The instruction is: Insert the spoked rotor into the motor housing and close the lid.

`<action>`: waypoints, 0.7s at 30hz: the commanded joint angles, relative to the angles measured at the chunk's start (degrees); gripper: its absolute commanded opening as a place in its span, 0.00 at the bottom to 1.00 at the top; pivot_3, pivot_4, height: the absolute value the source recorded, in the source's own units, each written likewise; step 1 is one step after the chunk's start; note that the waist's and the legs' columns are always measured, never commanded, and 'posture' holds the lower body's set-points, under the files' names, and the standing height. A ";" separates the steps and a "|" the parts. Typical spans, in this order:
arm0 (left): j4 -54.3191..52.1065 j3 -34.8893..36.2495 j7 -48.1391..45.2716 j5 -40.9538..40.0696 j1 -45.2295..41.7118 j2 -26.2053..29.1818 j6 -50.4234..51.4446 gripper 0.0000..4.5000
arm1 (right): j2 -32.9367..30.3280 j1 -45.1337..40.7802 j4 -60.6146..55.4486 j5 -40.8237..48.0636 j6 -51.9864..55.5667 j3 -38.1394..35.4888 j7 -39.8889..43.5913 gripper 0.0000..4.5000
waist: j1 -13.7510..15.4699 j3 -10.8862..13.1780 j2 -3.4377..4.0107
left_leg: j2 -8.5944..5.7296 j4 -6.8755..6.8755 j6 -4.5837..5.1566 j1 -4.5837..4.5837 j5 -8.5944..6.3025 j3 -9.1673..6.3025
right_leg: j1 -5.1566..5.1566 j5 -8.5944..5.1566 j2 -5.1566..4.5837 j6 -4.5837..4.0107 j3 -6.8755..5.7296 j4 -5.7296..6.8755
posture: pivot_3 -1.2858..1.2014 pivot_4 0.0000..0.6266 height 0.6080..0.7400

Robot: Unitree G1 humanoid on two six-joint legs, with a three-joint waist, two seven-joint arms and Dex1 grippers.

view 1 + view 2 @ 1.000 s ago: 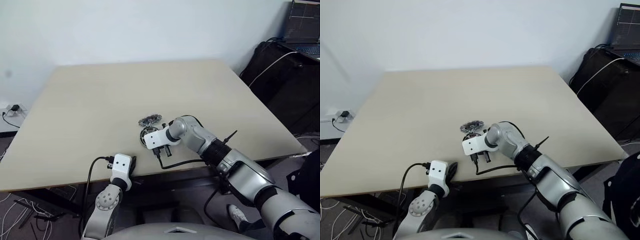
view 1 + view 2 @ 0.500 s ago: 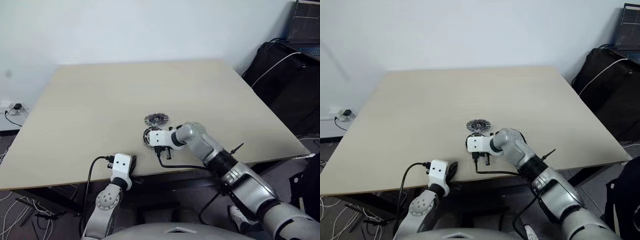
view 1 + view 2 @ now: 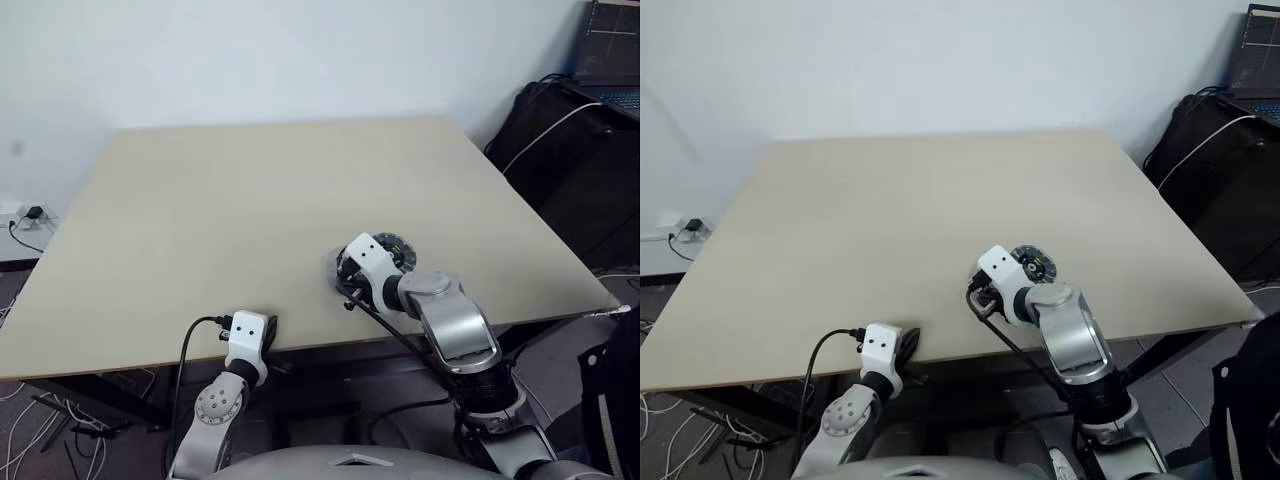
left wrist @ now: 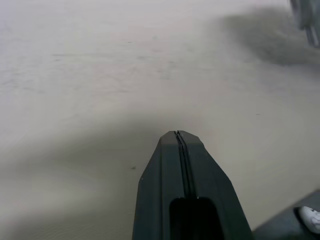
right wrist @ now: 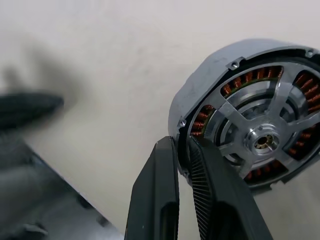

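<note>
Near the beige table's (image 3: 200, 220) front edge, the right gripper (image 5: 182, 150) pinches the rim of the round grey motor housing (image 5: 250, 107) with coppery windings, while the left gripper (image 4: 180, 137), closed and empty, rests farther away.

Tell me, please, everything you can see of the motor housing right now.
The motor housing is a round, shallow cup with a grey metal outer wall bearing small screws, and a ring of coppery-brown windings inside. A shiny silver spoked rotor with a central hub sits in it. It is tilted, its open face turned toward the right wrist camera, lifted off the beige table. The right claw is shut on its rim, one finger outside the wall and one inside. No lid is on it.
</note>
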 commanded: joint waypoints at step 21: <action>0.45 -0.06 -0.42 -0.27 -1.10 -0.24 -0.59 0.00 | 12.81 -9.83 18.55 13.14 6.73 -10.44 -21.38 0.02 | -0.74 0.07 0.14 | -0.03 -0.04 -0.01 -0.02 0.00 0.04 | 0.02 0.01 0.02 -0.01 -0.03 -0.06 | 0.52 0.00 1.00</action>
